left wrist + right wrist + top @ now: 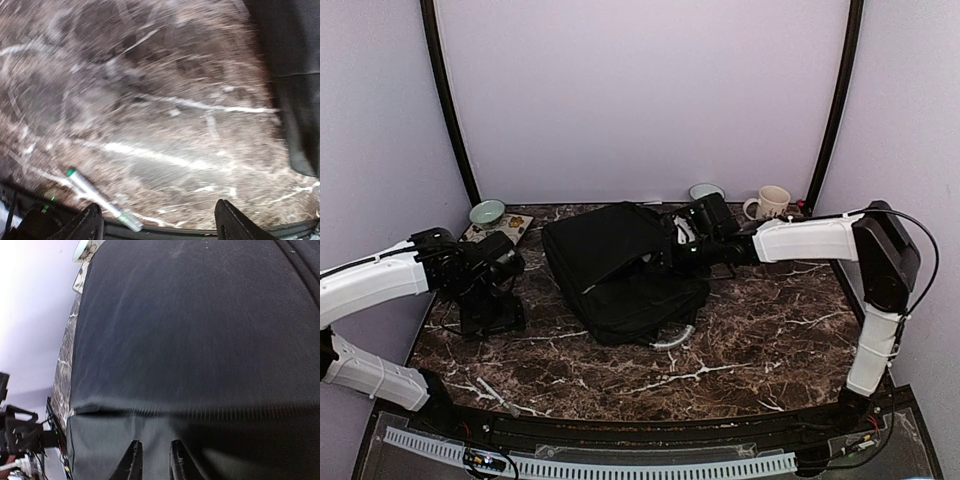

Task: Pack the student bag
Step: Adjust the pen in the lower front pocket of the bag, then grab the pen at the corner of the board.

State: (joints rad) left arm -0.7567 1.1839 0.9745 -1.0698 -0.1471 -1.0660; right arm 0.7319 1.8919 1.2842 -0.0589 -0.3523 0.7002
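Student bag (620, 275) sits mid-table with its flap raised on the right side. It looks opened, but nothing is visibly inside, so by my read packing has barely started. A pen (95, 197) lies loose on the marble front-left of the bag. A booklet (500, 228) and a bowl (487, 211) sit behind-left of the bag, a mug (770, 203) behind-right, all outside it. Left gripper (159, 207) is spread wide and empty over the pen. Right gripper (155, 445) is over the bag fabric with fingers nearly together; can't tell if they nip the flap. Bag interior is hidden and the left wrist view is blurred.
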